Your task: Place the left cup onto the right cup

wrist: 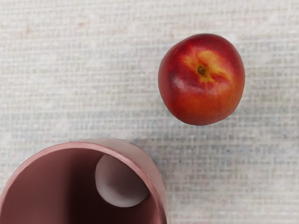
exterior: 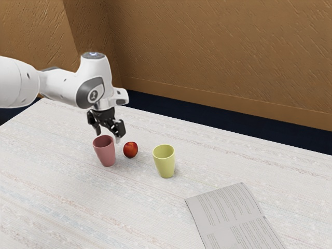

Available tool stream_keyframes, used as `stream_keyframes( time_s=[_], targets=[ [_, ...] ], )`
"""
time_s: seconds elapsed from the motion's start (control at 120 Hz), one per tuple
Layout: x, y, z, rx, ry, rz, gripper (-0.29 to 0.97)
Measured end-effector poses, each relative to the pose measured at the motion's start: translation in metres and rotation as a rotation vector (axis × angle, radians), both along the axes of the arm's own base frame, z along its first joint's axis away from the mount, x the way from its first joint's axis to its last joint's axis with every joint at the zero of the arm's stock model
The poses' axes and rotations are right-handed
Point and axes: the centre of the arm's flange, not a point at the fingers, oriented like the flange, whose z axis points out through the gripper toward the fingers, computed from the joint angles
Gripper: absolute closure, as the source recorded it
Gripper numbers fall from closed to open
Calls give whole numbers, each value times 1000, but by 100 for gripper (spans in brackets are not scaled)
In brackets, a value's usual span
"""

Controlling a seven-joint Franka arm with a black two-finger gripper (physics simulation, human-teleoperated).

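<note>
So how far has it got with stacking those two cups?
Nothing is stacked yet: the pink cup stands on the table, apart from the yellow-green cup, a peach between them. In hand: the open pincer hangs just above the pink cup's rim. Left: gripping, lifting, setting it on the yellow-green cup.

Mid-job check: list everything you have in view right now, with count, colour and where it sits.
pink cup: one, pink, upright on the table, directly under the gripper.
fruit: one, red with a yellow patch, on the table between the two cups, touching neither.
yellow-green cup: one, yellow-green, upright, on the exterior view's right of the fruit.
booklet: one, pale grey printed pages, lying open and flat at the exterior view's lower right.
table: one, whitish textured top, under everything.
wall: brown, behind the table.
arm: one, white, coming in from the exterior view's left.
gripper: one, black, open, just above the pink cup's rim.
</note>
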Motion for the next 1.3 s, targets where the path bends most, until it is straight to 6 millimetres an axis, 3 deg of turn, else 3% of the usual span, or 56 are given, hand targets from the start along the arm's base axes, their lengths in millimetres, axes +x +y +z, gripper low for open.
stream_keyframes(
  time_s=[0.342, 0.533, 0.733, 0.85, 1.067, 1.3],
  targets=[
    [-7, -11, -27, -18, -5, 2, 0],
    [-2, -9, -32, -16, -23, 5, 0],
    [0, -7, -53, -16, -17, 5, 4],
    [1, -2, -62, -16, -19, 12, 16],
    [2, 4, -64, -15, -34, 16, 57],
    [2, 4, -63, -13, -38, 14, 74]
  ],
)
